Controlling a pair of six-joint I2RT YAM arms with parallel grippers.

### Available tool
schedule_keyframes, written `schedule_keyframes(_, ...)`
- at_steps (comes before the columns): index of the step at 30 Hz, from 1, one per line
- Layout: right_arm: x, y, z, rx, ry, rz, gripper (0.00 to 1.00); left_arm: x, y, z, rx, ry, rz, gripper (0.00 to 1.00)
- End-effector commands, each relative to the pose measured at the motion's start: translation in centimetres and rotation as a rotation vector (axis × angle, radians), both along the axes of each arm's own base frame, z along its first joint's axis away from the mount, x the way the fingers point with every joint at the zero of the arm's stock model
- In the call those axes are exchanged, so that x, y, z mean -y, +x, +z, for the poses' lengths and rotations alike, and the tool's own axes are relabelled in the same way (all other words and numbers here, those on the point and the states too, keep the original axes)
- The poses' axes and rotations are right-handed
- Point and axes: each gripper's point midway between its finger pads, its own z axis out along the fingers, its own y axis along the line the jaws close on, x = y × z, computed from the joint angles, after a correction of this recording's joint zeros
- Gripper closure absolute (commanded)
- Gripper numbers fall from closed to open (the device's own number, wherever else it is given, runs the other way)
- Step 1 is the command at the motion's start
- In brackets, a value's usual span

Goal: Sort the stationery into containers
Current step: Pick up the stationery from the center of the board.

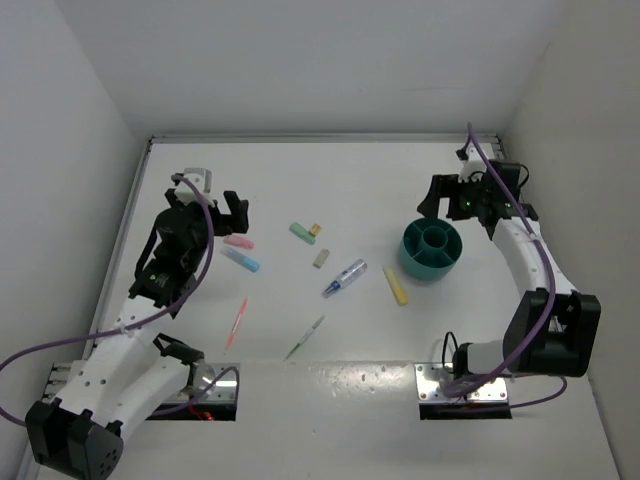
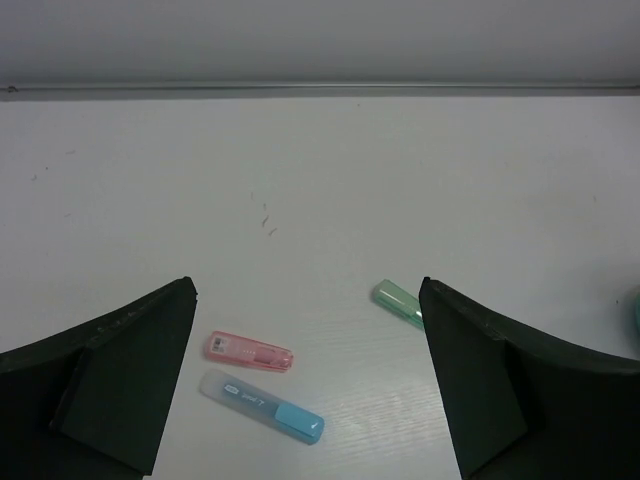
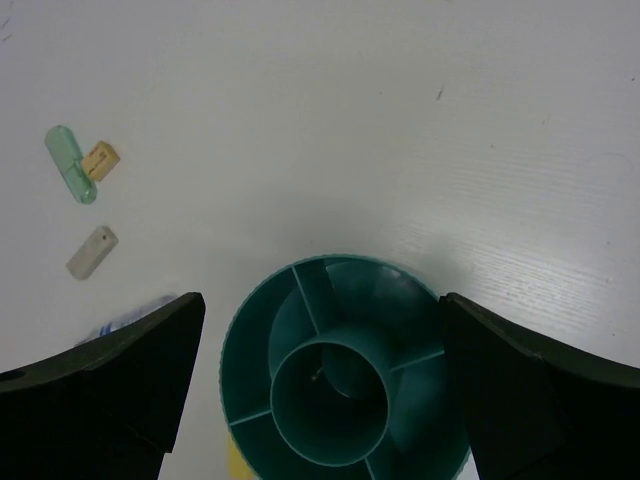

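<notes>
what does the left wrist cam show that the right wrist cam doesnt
Only the left wrist view: the pink marker and light blue marker, lying side by side.
Only the right wrist view: the teal cup from above with its dividers, the yellow eraser and the grey eraser.
Both: the green marker and the white table. A teal sliver at the left view's right edge may be the cup.

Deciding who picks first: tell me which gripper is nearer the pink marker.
Left. The left gripper hangs open close to the pink marker, just on its far side. The right gripper is across the table, open over the teal cup.
</notes>
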Motion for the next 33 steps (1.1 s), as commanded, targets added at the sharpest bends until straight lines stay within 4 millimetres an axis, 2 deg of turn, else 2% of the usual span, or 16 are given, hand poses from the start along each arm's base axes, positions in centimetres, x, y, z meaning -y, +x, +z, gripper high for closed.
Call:
schedule_keyframes(1, -0.3, 0.4, 2.5, 0.081, 0.002, 0.039, 0.00, 0.3, 0.1, 2.1, 0.061, -0.011, -0.018, 0.00)
schedule_keyframes(12, -1.4, -1.2, 3.5, 0.131, -0.020, 0.149, 0.00, 1.1, 0.4, 1.3, 0.033, -0.007, -0.058, 0.10)
schedule_keyframes(14, -2.5, -2.2, 3.5, 0.133, -0.015, 0.253, 0.00, 1.5, 0.5, 1.0, 0.024, -0.006, -0.076, 0.44)
schedule_keyframes(16, -3.7, -2.7, 3.8, 0.148, 0.012, 0.321, 0.02, 1.9, 0.7, 0.4, 0.006, -0.003, -0.095, 0.93)
schedule_keyframes(17, -4.8, -2.7, 4.0, 0.155, 0.060, 0.387, 0.56, 2.1, 0.9, 0.2, -0.008, -0.001, -0.104, 1.00)
schedule_keyframes(18, -5.3, -2.9, 4.4, 0.155, 0.061, 0.403, 1.00, 2.2, 0.9, 0.2, -0.010, -0.011, -0.103, 1.00)
schedule_keyframes(20, -6.9, -2.5, 3.4, 0.114, 0.084, 0.451, 1.00, 1.8, 1.4, -0.6, -0.036, -0.019, -0.067, 0.92)
schedule_keyframes(21, -7.8, -2.1, 3.9, 0.119, 0.075, 0.486, 1.00, 1.4, 1.5, -1.5, -0.072, -0.017, -0.038, 0.66)
schedule_keyframes(23, -10.3, -1.6, 2.1, 0.065, 0.037, 0.582, 0.50, 0.1, 2.0, -2.0, -0.107, -0.038, 0.056, 0.11)
schedule_keyframes(25, -12.9, -1.0, 2.3, 0.051, 0.016, 0.649, 0.16, 0.1, 2.6, -3.3, -0.170, -0.024, 0.071, 0.02)
schedule_keyframes(26, -13.6, -0.7, 1.8, 0.046, -0.010, 0.677, 0.16, 0.6, 2.8, -3.4, -0.179, -0.027, 0.047, 0.02)
schedule_keyframes(27, -14.4, 0.0, 1.1, 0.025, -0.021, 0.702, 0.16, 1.5, 2.9, -4.0, -0.198, -0.020, -0.001, 0.06)
schedule_keyframes(29, -16.0, 0.2, 1.0, 0.022, -0.041, 0.756, 0.46, 4.7, 2.9, -5.6, -0.253, -0.020, -0.180, 0.34)
schedule_keyframes(30, -16.2, 0.1, 0.3, 0.004, -0.053, 0.766, 0.63, 5.7, 3.0, -6.4, -0.283, -0.021, -0.224, 0.83)
schedule_keyframes(31, -15.9, 0.3, 0.1, 0.001, -0.069, 0.754, 0.87, 6.1, 3.3, -7.5, -0.328, -0.017, -0.238, 1.00)
schedule_keyframes(33, -15.0, 0.3, -1.5, -0.019, -0.137, 0.691, 1.00, 7.9, 4.6, -9.7, -0.443, -0.061, -0.254, 1.00)
